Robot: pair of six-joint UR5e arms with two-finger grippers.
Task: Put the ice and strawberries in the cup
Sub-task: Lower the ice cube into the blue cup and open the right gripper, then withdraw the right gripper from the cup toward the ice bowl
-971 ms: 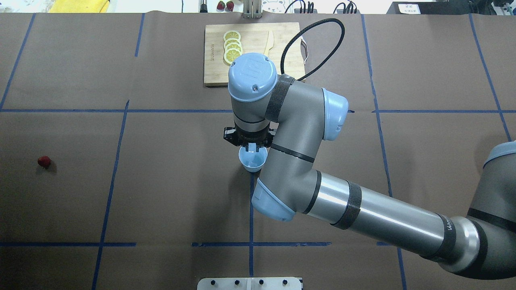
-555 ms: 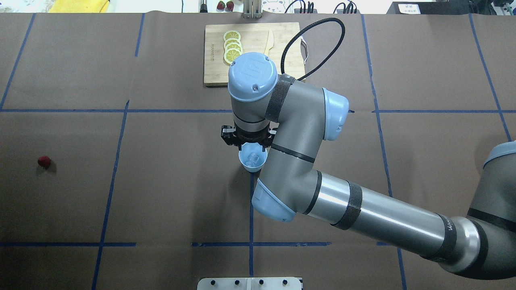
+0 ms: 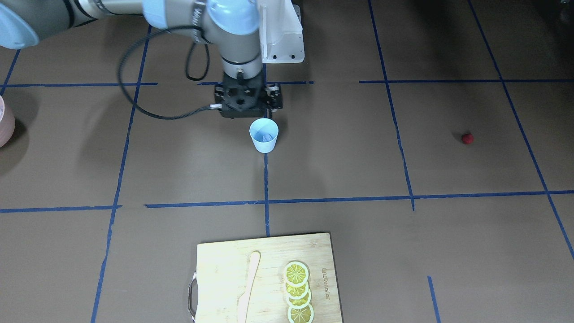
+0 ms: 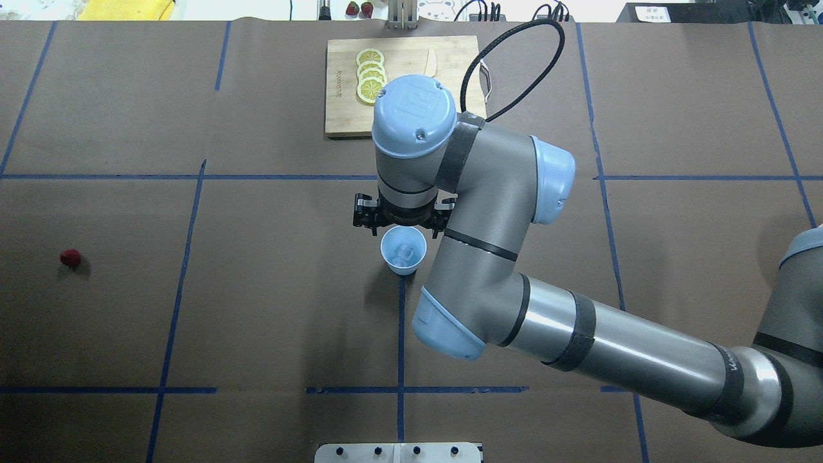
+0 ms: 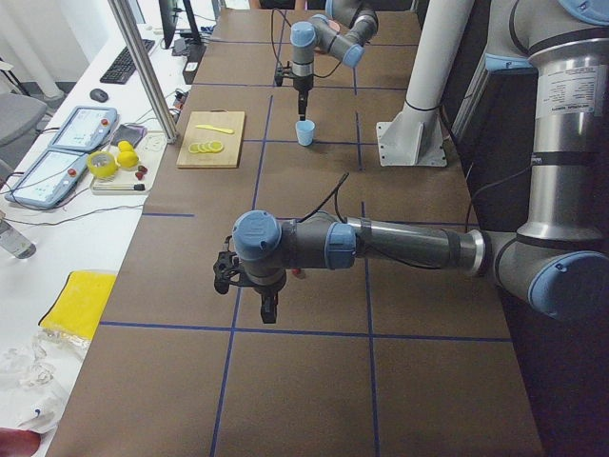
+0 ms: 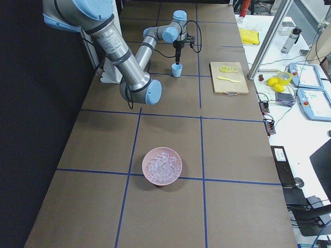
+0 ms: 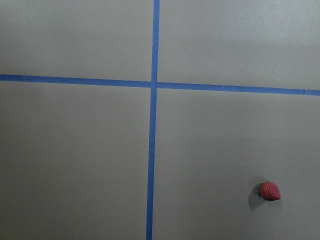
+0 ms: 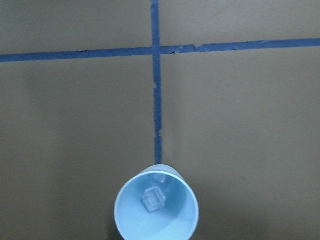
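Note:
The pale blue cup stands upright at the table's middle. One clear ice cube lies inside it. My right gripper hangs just above the cup's far rim, open and empty, its fingers mostly hidden under the wrist. The dark-red strawberry lies alone on the table far to the left. It also shows in the left wrist view. My left gripper points down above the table near the strawberry. It shows only in the exterior left view, so I cannot tell whether it is open or shut.
A wooden cutting board with lemon slices and a wooden knife lies beyond the cup. A pink bowl of ice cubes stands far to my right. Blue tape lines cross the brown table.
The ice cube left my right gripper's fingers and dropped into the cup. The right gripper then rose and moved slightly away from the cup.

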